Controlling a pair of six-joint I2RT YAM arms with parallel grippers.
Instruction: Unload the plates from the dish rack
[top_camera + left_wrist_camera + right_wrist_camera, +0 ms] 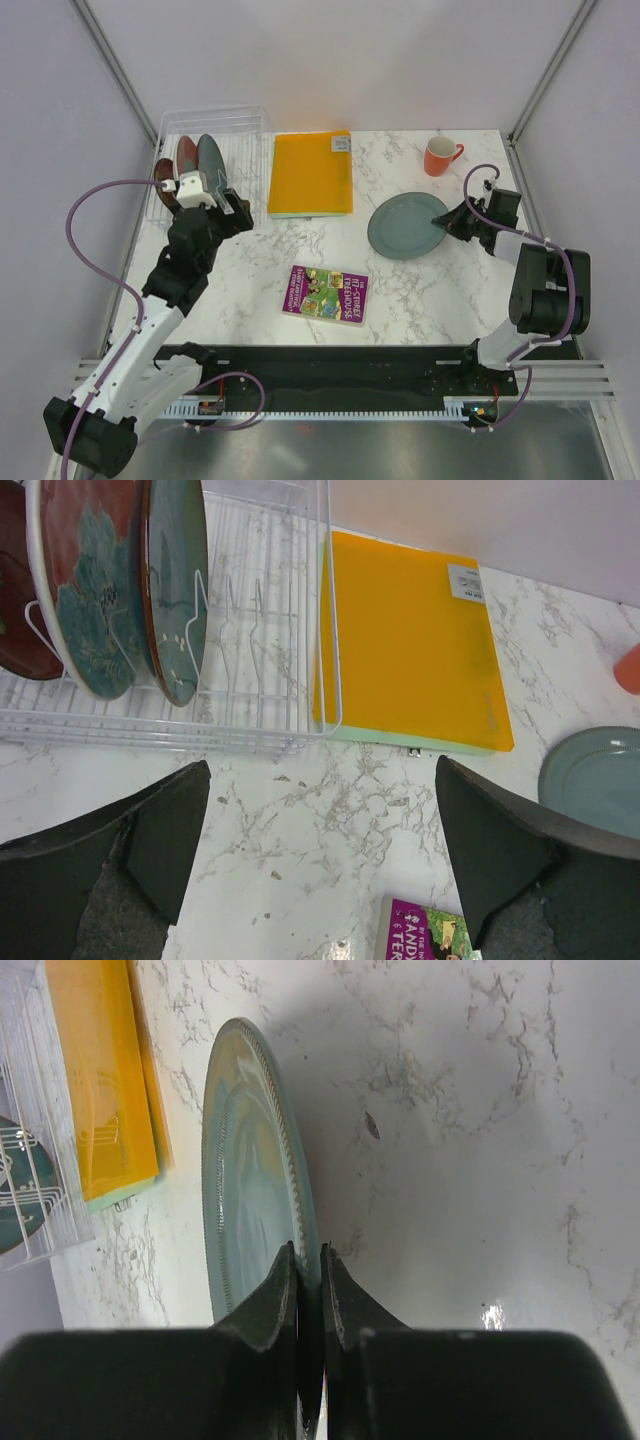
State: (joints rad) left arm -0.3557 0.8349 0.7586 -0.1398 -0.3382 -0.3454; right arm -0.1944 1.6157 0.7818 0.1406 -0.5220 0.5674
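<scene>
From above, we see the clear plastic dish rack (215, 118), fitted with thin wire dividers, at the far left corner of the white marbled surface (250, 270). Three plates stand on edge in it, side by side. The small dark red plate (162, 172) is leftmost, the red plate with teal blotches (186, 155) is in the middle, and the glossy dark teal plate (210, 160) is on the right. The left arm's fingers (238, 210) are spread wide just beside the rack's near right corner, holding nothing. The matte grey-green plate (400, 228) is out on the surface toward the right edge, with the right arm's fingers (443, 222) at its right rim. A flat orange folder (310, 172) lies just right of the rack. An orange mug (438, 157) stands near the far right corner, and a purple-and-green paperback book (325, 293) lies near the middle.

From the left wrist, we see the two dark fingers far apart over bare marble, short of the rack's near wall. The three plates stand upright between the wires at the rack's left end, and the folder lies right beside its right wall.

From the right wrist, the fingers are nearly together, pinching the rim of the grey-green plate between them. We cannot tell whether the plate lies flat or is raised at that edge. Beyond it are the folder and a corner of the rack.
</scene>
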